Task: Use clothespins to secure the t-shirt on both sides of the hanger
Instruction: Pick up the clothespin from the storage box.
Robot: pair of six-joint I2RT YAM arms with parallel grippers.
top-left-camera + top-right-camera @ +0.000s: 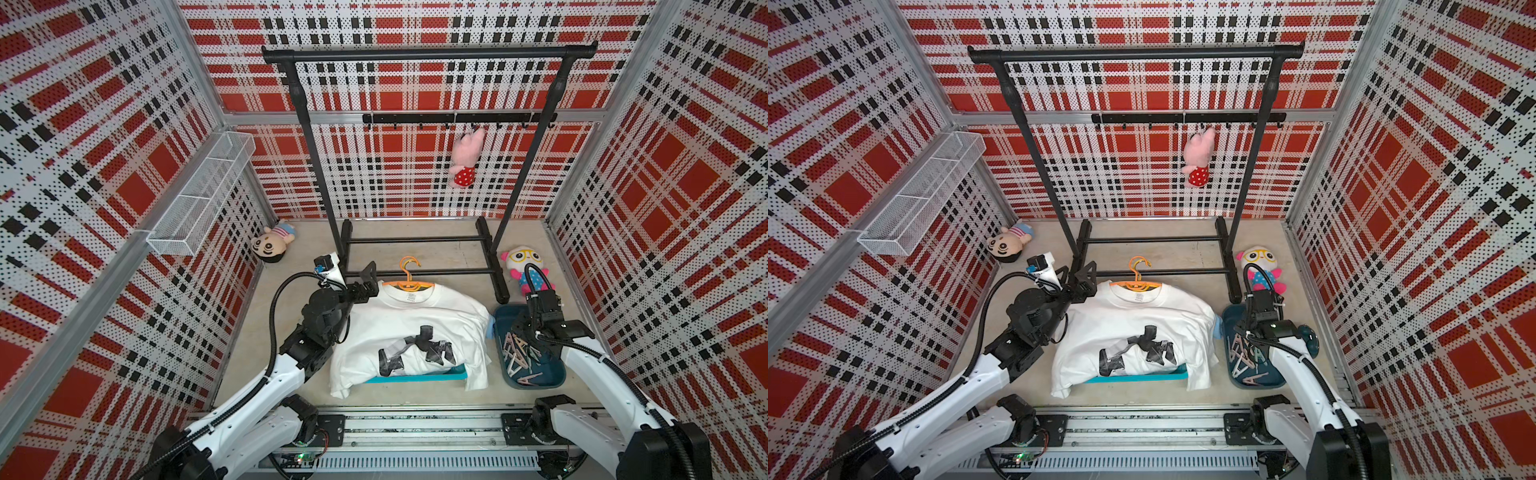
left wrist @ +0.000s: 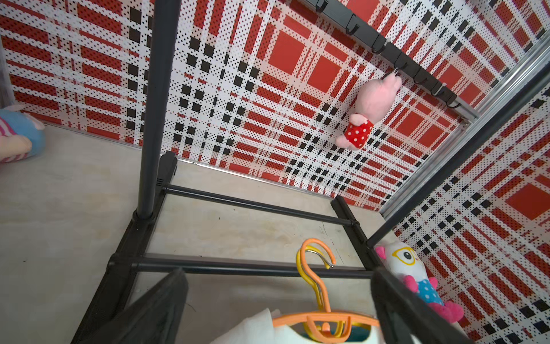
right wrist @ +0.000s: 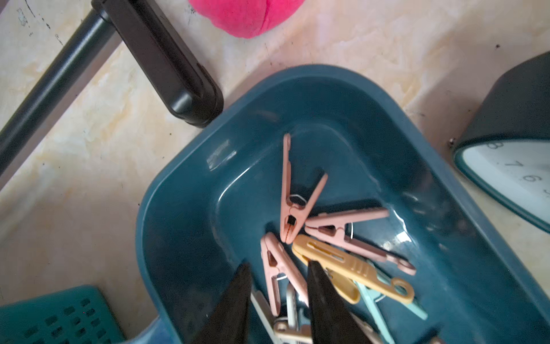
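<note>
You're looking at a pale marbled surface (image 1: 415,249) that is carrying the black rack's base (image 1: 500,289) at the back, with a boy doll (image 1: 272,243) and a bespectacled white plush (image 1: 524,268) lying to either side. Nearer you, a t-shirt (image 1: 415,328) is lying over a teal panel (image 1: 415,377), a dark teal tray (image 1: 552,374) is sitting just beside it, and a clock (image 1: 1309,337) is resting at the tray's other side.

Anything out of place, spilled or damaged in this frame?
Nothing spilled or damaged. The t-shirt lies rumpled over a teal basket, not flat, with the basket's edge poking out beneath its hem; the clothespins are a jumbled heap in the blue tray.
</note>
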